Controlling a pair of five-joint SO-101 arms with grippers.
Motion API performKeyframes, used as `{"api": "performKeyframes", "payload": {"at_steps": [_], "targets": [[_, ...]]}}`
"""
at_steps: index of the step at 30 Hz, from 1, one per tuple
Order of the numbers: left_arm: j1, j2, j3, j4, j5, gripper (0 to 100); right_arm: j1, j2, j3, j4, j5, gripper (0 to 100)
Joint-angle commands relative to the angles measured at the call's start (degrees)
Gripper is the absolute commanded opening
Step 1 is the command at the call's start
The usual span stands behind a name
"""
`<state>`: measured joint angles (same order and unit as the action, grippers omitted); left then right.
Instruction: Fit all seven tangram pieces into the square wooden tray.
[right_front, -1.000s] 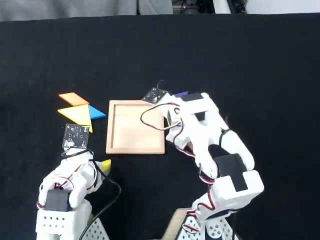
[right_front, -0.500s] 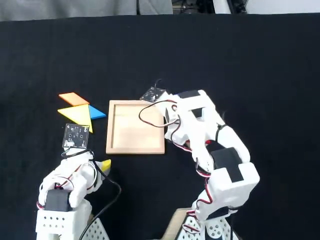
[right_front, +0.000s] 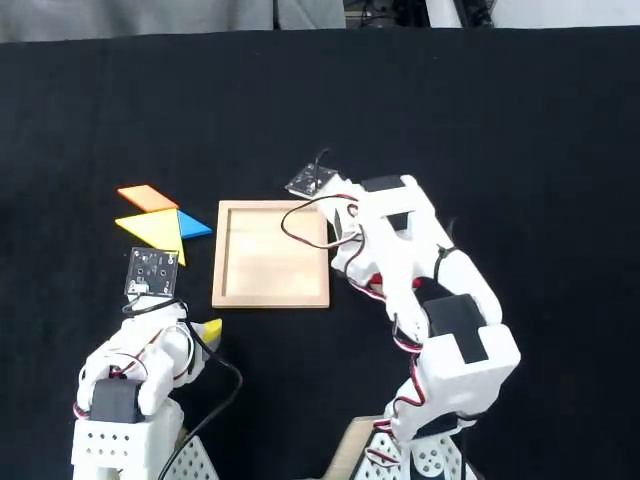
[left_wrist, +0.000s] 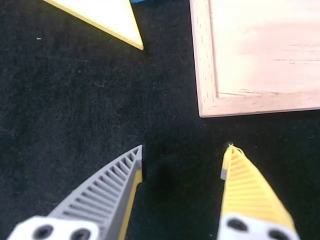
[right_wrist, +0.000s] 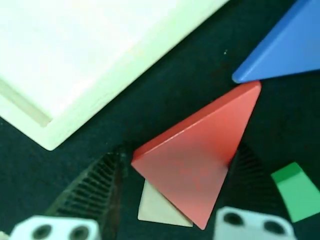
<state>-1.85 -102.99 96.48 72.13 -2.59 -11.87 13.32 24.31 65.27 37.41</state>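
Black cloth covers the table, and on it lies the square wooden tray (right_front: 270, 254), light-coloured with a raised rim. Left of it lie three pieces touching one another: an orange parallelogram (right_front: 147, 197) farthest, a large yellow triangle (right_front: 155, 230) and a small blue triangle (right_front: 195, 226). The left gripper (left_wrist: 182, 155) hangs above bare cloth just off the tray's near left corner, jaws wide apart with nothing between them. The white right arm (right_front: 400, 250) bends over the tray's far right corner and covers the pieces there from above. Its right gripper (right_wrist: 180, 165) clamps a red wooden triangle (right_wrist: 197, 160), one jaw on each side. A pale cream piece (right_wrist: 160, 207) lies partly beneath that triangle, with a darker blue piece (right_wrist: 282, 50) and a green piece (right_wrist: 295, 190) near it: seven pieces, one tray.
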Motion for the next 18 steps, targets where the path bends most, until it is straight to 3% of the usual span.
{"api": "performKeyframes", "payload": {"at_steps": [1,8,13,15,18], "targets": [[-0.48,-0.35,0.92,0.09,0.44,26,0.00,-1.89,-4.35,4.92,-1.85,22.7],[-0.48,-0.35,0.92,0.09,0.44,26,-2.20,-11.12,-12.00,13.98,-2.46,22.6],[-0.57,-0.35,0.92,0.09,0.26,26,-7.38,-11.82,-12.26,15.91,2.81,22.6],[-0.57,-0.35,0.92,0.09,0.26,26,-10.73,-12.09,-12.53,15.74,0.35,22.6],[-0.57,-0.35,0.92,0.09,0.26,26,-15.65,-11.91,-14.02,13.63,-9.05,22.6]]}}
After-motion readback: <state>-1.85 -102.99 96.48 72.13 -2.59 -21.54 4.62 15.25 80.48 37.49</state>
